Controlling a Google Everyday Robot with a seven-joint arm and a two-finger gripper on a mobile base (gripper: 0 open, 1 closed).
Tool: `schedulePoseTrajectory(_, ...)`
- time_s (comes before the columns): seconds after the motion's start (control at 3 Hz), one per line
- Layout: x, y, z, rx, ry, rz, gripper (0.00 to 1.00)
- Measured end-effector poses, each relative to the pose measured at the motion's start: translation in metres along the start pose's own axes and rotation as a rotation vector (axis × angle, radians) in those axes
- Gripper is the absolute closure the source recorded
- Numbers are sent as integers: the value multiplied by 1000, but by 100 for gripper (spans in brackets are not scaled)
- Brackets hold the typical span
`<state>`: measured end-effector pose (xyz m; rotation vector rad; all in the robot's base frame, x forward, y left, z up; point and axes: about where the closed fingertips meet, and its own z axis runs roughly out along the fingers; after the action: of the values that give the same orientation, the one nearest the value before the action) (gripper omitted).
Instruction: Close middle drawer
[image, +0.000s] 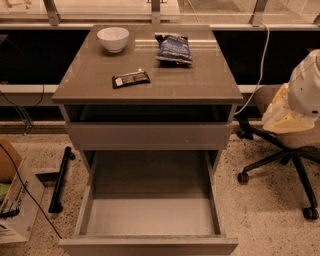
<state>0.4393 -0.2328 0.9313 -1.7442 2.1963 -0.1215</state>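
Drawer (150, 222) gapes far out under the surface's (200, 75) front edge, so the tool (285, 116), beyond the right edge, apart or together I cannot tell, should push its front panel squarely mid-width.

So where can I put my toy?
The cabinet top is bare in front of the snack bar. Its back is crowded by the bowl and chip bag. The open middle drawer is empty. The gripper is right, by the chair.
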Motion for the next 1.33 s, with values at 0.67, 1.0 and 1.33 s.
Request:
schedulePoseTrajectory(0.67, -4, 11, 19, -33, 3, -1, 100)
schedulePoseTrajectory(1.0, -4, 33, 49, -86, -23, 9, 100)
schedulePoseTrajectory(1.33, 1, 73, 90, -158, -76, 44, 100)
